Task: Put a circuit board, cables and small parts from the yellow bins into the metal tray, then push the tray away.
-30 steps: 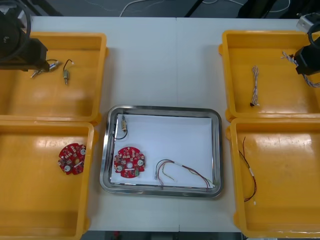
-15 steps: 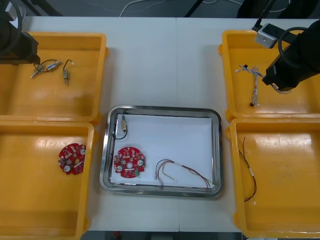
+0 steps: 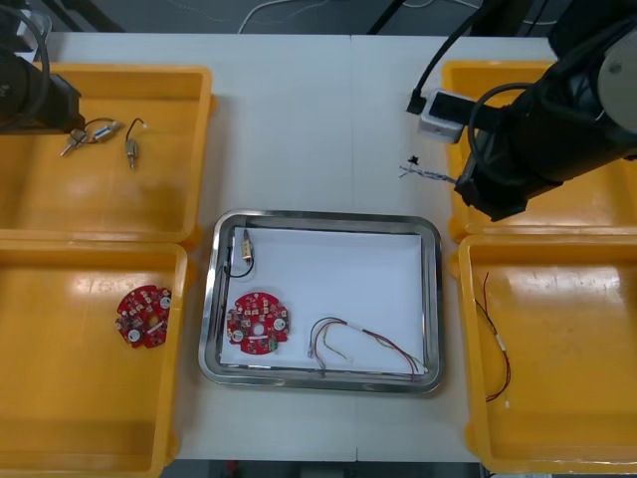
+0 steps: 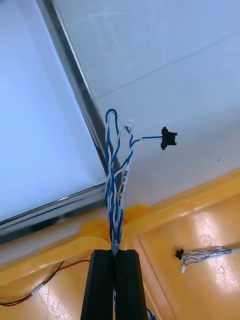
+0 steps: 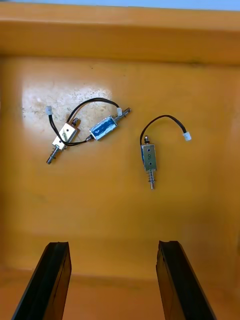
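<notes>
Right tool (image 4: pixel 114 251) gripped the blue-and-white cable (image 4: pixel 116 180) near the tray (image 4: pixel 74 80) far-right corner. Left tool (image 5: pixel 112 245) hung spread wide, empty, above small metal parts (image 5: pixel 150 159).

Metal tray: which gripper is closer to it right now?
Right. The right gripper, shut on the twisted blue and white cable, hangs by the far right corner of the metal tray; the left gripper is open over the far left yellow bin.
</notes>
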Robot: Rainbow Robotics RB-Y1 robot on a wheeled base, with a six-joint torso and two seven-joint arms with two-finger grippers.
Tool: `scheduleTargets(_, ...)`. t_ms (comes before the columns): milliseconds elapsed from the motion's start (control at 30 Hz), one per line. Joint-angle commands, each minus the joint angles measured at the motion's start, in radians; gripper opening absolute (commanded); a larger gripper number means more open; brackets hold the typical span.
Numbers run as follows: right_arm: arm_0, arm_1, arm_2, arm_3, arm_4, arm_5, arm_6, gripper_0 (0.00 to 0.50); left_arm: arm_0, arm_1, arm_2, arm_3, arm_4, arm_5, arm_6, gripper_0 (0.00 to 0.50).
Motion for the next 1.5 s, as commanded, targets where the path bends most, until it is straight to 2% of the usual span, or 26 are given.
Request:
scheduleTargets(33, 0.003, 0.030, 0.117, -0.059, 0.043, -0.022, 0.044, 0.000, 0.048, 0.055, -0.015, -0.028, 0.001, -0.101, -0.102, 0.500)
scheduleTargets(100, 0.003, 0.028, 0.175, -0.059, 0.058, -0.062, 0.044, 0.000, 0.065, 0.055, -0.037, -0.021, 0.001, -0.143, -0.096, 0.500)
scheduleTargets(367, 0.003, 0.028, 0.338, -0.007, 0.078, -0.187, 0.045, 0.000, 0.069, 0.012, -0.075, -0.020, 0.000, -0.157, -0.013, 0.496)
scheduleTargets(567, 0.003, 0.023, 0.442, 0.033, 0.095, -0.270, 0.048, 0.000, 0.063, -0.010, -0.163, 0.000, -0.056, -0.207, 0.109, 0.496)
scheduleTargets(700, 0.003, 0.016, 0.503, 0.068, 0.113, -0.321, 0.056, 0.000, 0.046, -0.019, -0.209, 0.058, -0.051, -0.270, 0.161, 0.495)
scheduleTargets(1033, -0.003, 0.011, 0.609, 0.161, 0.142, -0.428, 0.088, 0.000, -0.023, -0.082, -0.247, 0.245, -0.071, -0.428, 0.175, 0.498)
scheduleTargets(1400, -0.024, 0.011, 0.652, 0.211, 0.132, -0.451, 0.111, 0.005, -0.115, -0.122, -0.259, 0.410, -0.105, -0.531, 0.183, 0.497)
scheduleTargets(1467, -0.026, 0.008, 0.652, 0.211, 0.130, -0.447, 0.111, 0.120, -0.122, -0.125, -0.261, 0.423, -0.106, -0.539, 0.183, 0.497)
scheduleTargets(1500, -0.029, 0.005, 0.652, 0.211, 0.127, -0.444, 0.111, 0.255, -0.125, -0.126, -0.261, 0.426, -0.109, -0.539, 0.181, 0.495)
